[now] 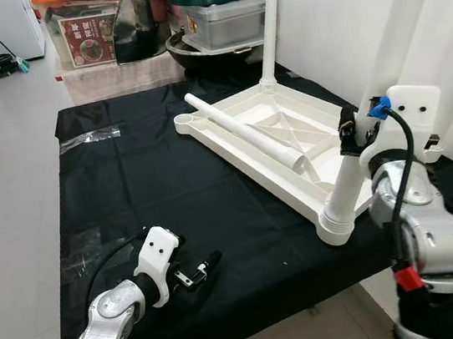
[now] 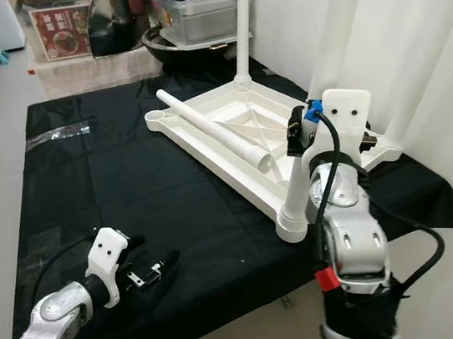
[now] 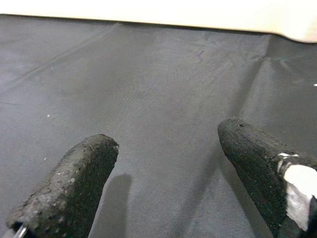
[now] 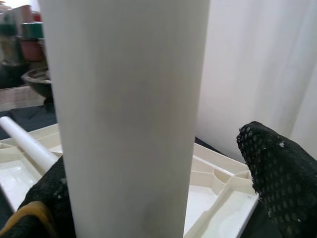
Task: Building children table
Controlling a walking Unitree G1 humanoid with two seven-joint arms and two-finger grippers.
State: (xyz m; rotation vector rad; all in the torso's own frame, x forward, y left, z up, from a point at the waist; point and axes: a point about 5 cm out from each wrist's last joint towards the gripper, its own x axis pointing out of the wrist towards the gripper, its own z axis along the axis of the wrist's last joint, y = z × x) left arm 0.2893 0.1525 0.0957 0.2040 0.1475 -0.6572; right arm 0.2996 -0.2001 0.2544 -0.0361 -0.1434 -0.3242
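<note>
A white children's table top (image 1: 241, 155) lies upside down on a black cloth (image 1: 146, 198). One white leg (image 1: 269, 20) stands upright in its far corner. A second, loose leg (image 1: 246, 130) lies across the underside. A third leg (image 1: 343, 191) stands tilted in the near corner socket (image 1: 336, 226). My right gripper (image 1: 348, 131) is open around the middle of this leg (image 4: 129, 114); one finger (image 4: 277, 183) stands a little apart from it. My left gripper (image 1: 199, 272) hovers open just over the cloth (image 3: 158, 89) near the front left, holding nothing.
A strip of clear plastic wrap (image 1: 90, 138) lies at the cloth's far left. Storage boxes and pots (image 1: 213, 11) are stacked behind the table. A white curtain (image 1: 408, 17) hangs close on the right. Grey floor (image 1: 4, 209) lies to the left.
</note>
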